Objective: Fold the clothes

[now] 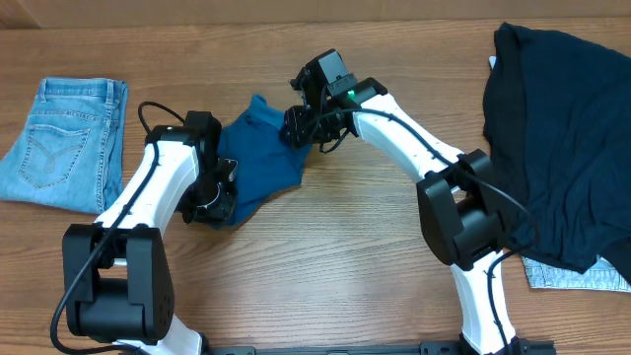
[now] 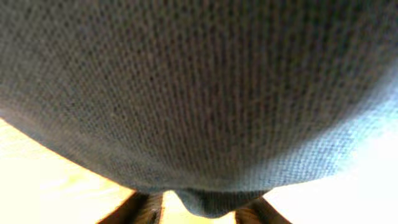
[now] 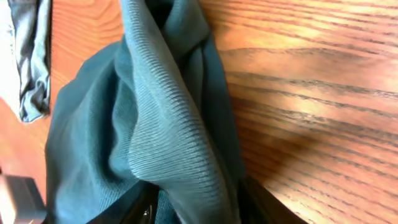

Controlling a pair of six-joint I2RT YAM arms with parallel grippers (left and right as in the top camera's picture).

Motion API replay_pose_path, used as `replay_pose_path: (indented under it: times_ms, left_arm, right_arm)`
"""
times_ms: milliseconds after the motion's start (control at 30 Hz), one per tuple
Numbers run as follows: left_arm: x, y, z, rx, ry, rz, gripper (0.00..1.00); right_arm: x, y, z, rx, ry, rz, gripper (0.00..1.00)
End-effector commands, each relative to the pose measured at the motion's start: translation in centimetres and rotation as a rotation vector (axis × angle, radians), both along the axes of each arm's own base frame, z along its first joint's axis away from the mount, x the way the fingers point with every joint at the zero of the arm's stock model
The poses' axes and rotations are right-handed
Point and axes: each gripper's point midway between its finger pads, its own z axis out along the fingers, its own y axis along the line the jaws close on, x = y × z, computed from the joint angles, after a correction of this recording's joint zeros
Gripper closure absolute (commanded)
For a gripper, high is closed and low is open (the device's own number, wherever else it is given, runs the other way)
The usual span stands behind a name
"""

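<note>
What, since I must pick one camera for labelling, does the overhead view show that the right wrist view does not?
Only overhead: the dark navy garment at the table's right side, plus the left arm and right arm reaching to the middle. Only right wrist: the ribbed knit close up, bunched in folds between the right fingers. Both: the mid-blue top and the wooden table.

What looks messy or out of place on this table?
The mid-blue top is bunched up and wrinkled mid-table rather than flat. The dark navy garment sprawls unfolded at the right, partly covering a pale cloth. The jeans at the left look tidy.
</note>
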Motion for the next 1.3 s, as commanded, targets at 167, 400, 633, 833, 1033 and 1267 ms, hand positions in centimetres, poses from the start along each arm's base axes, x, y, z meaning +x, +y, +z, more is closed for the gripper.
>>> replay_pose_path:
  times_ms: [167,400,633,833,1033,1267]
  left_arm:
    - [2.3,-0.7,3.2,-0.035,-0.06,-0.01,0.73]
    - [11.0,-1.0,9.1,-0.062,-0.407,-0.007,0.74]
    - [13.9,-4.4,4.5,-0.252,-0.399,-0.016,0.83]
    - [13.2,-6.3,0.8,-0.367,-0.287,-0.032,0.85]
    - [13.3,-5.3,-0.1,-0.306,-0.28,-0.037,0.85]
    - [13.6,-2.2,-0.7,-0.118,-0.288,0.016,0.83]
  right_arm:
    - [1.1,-2.7,4.5,0.023,-0.131,0.098,0.5]
    - [-1.5,-3.6,11.6,0.171,-0.075,0.087,0.46]
    - [-6.3,1.2,13.7,0.437,0.141,0.234,0.51]
    - [-7.4,2.4,11.6,0.445,0.203,0.238,0.62]
    - [-8.4,4.1,7.6,0.491,0.283,0.275,0.62]
    - [-8.8,5.7,1.6,0.465,0.347,0.29,0.61]
